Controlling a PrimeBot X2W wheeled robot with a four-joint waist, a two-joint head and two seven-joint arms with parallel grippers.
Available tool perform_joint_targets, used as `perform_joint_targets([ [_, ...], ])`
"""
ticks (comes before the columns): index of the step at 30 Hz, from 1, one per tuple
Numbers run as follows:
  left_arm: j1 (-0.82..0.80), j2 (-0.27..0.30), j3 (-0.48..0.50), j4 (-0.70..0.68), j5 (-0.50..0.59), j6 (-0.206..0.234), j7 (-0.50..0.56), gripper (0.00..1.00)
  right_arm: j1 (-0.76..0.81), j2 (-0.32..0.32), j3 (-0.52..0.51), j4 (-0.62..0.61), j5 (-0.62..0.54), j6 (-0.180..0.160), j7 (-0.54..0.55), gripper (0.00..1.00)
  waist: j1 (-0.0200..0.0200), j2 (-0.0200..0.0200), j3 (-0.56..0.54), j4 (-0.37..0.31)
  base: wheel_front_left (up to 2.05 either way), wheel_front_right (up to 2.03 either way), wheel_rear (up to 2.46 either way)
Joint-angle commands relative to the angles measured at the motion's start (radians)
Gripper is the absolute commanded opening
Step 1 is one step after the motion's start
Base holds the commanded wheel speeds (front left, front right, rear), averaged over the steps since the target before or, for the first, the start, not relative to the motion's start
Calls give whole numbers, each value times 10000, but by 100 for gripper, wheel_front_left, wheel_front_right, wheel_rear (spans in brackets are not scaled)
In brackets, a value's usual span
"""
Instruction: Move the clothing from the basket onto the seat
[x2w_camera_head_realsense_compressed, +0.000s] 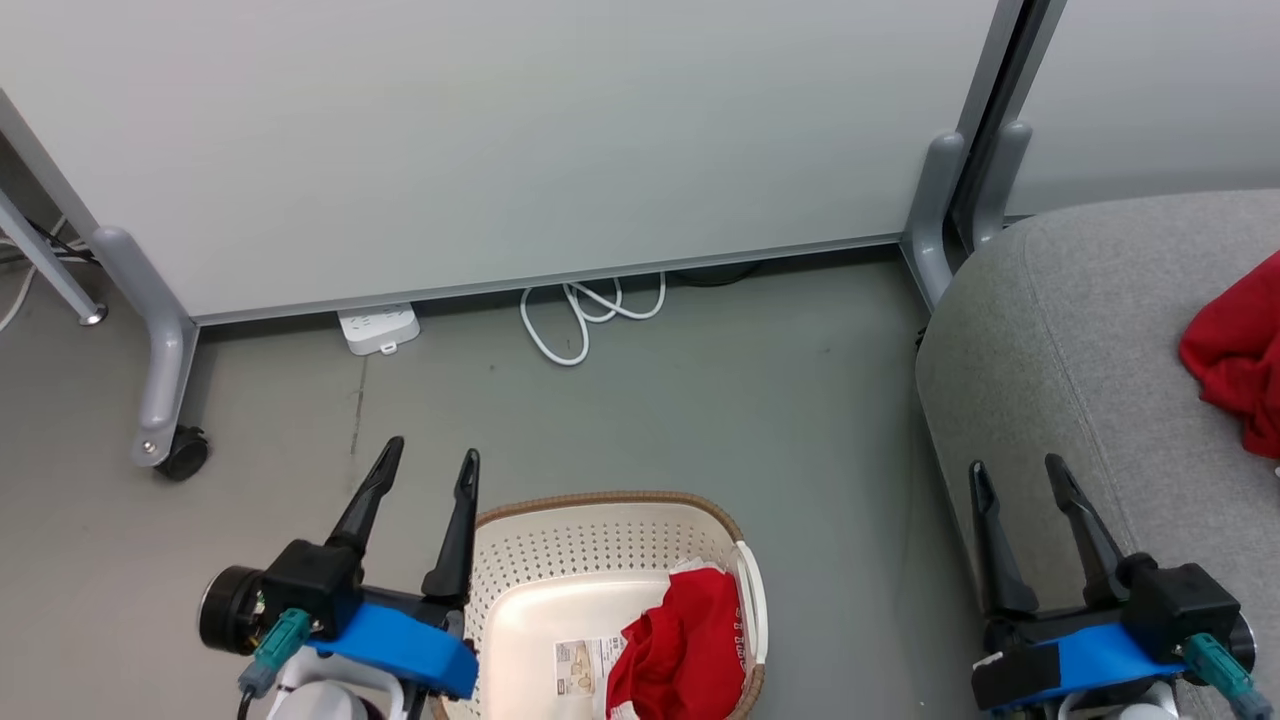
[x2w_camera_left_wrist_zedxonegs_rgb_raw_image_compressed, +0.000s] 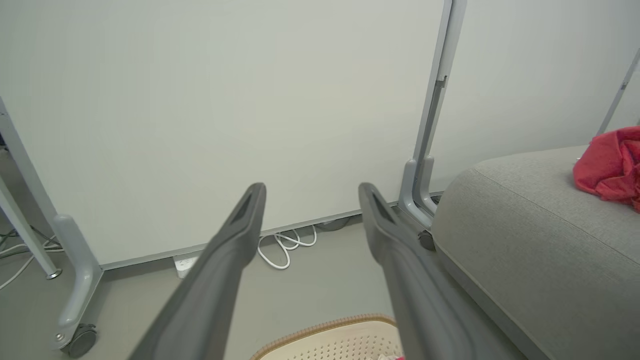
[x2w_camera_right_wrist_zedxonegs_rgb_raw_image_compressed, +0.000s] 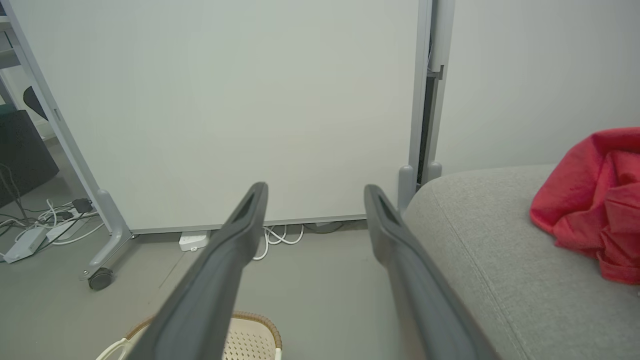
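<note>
Head view: left gripper (x2w_camera_head_realsense_compressed: 432, 450) is held just left of the basket (x2w_camera_head_realsense_compressed: 600, 497), right gripper (x2w_camera_head_realsense_compressed: 1015, 465) by the seat's (x2w_camera_head_realsense_compressed: 1050, 330) left edge; both w/ jaws wide apart, nothing gripped. One red garment (x2w_camera_head_realsense_compressed: 1235, 360) is laid on the seat; a second garment (x2w_camera_head_realsense_compressed: 685, 640) is bunched against the basket's right wall. Risk: the handle (x2w_camera_head_realsense_compressed: 755, 590) could be snagged & the basket dragged up; w/ a thin pinch, cloth could be dropped on the floor (x2w_camera_head_realsense_compressed: 700, 400).

Open floor (x2w_camera_head_realsense_compressed: 850, 540) between basket (x2w_camera_head_realsense_compressed: 610, 498) and seat (x2w_camera_head_realsense_compressed: 1060, 330)
</note>
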Motion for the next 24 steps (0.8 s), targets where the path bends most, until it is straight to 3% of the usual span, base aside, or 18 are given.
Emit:
perform_joint_targets([
  [1,-267,17,-159,121,64,-19,-29,100,-183,27,-57,-62,71,-10,-9,100,-1,0,185,-58,0,0,0],
  [9,-1522,22,-1226,1058,-86,-58,-28,100,-722,22,-217,-251,17,-9,-9,100,-1,0,978,-368,0,0,0],
  [24,-4154,632,-3383,3676,-640,-62,-30,100,-2661,46,-248,-896,-90,-9,-8,100,-1,0,3731,-1320,0,0,0],
])
